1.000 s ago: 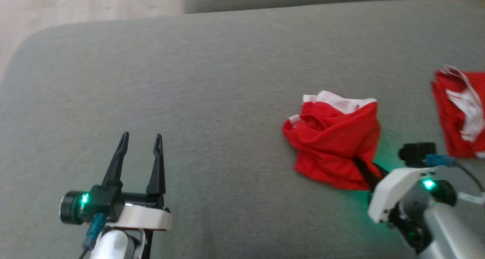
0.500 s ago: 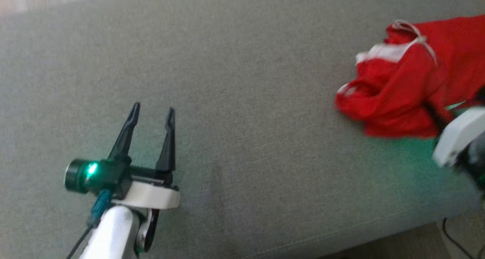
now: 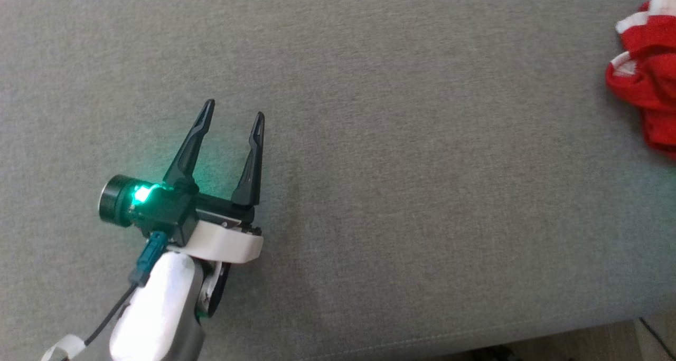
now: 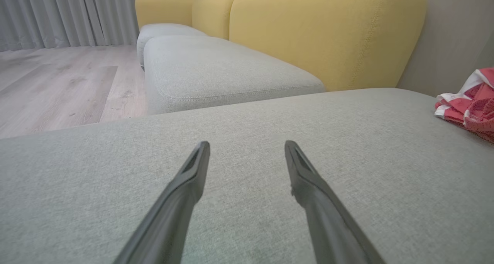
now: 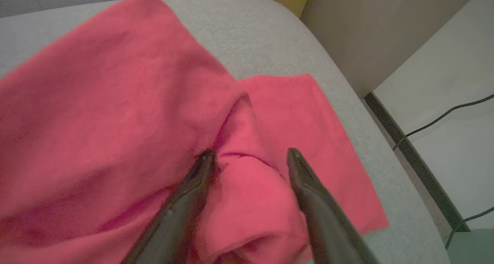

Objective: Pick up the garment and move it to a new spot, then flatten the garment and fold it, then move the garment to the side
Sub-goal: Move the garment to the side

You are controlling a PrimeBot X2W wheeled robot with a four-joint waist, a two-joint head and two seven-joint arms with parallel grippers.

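Note:
The garment (image 3: 644, 81) is a bunched red cloth with white trim, lying on the grey cushion (image 3: 396, 192) at the right edge of the head view. The left wrist view catches the garment (image 4: 469, 102) far to its right. My left gripper (image 3: 235, 109) hovers open over bare cushion at the lower left, far from the cloth, and its fingers (image 4: 247, 144) hold nothing. In the right wrist view my right gripper (image 5: 250, 152) has its fingers spread, with a loose hump of the red garment (image 5: 115, 94) lying between and under them.
A flat red cloth (image 5: 316, 132) lies under the bunched one, near the cushion's rounded corner. Past that corner are a pale floor and a black cable (image 5: 444, 121). A yellow sofa back (image 4: 328, 36), another grey seat (image 4: 216, 71) and wooden floor (image 4: 58, 86) lie beyond.
The head camera has swung, so the garment now sits at the picture's right edge. My right gripper's fingers, earlier shut on the red cloth, now stand apart. The left gripper stays open.

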